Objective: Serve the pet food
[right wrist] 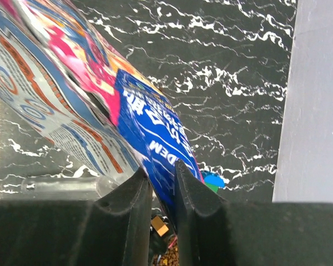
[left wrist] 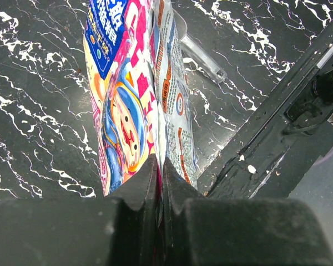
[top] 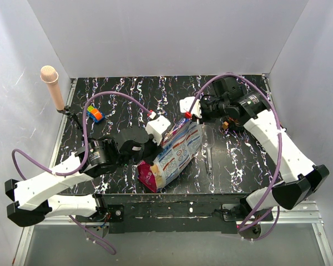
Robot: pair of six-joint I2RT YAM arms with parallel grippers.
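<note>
The pet food bag [top: 175, 152], glossy pink with a blue panel and a cartoon animal, is held tilted between both grippers at the table's middle. My left gripper [top: 162, 133] is shut on one edge of the bag; in the left wrist view the fingers [left wrist: 147, 183] pinch that edge and the bag [left wrist: 127, 100] hangs away from them. My right gripper [top: 185, 116] is shut on the bag's top corner; in the right wrist view the blue panel [right wrist: 152, 138] runs between its fingers [right wrist: 136, 191]. Some brown kibble [right wrist: 169, 259] shows low between those fingers.
A clear plastic scoop [top: 207, 147] lies right of the bag. A black bowl with an orange-brown tab [top: 226, 125] sits under the right arm. Blue-and-green toy blocks [top: 94, 114] lie at the back left, near a beige post [top: 53, 86]. White walls enclose the table.
</note>
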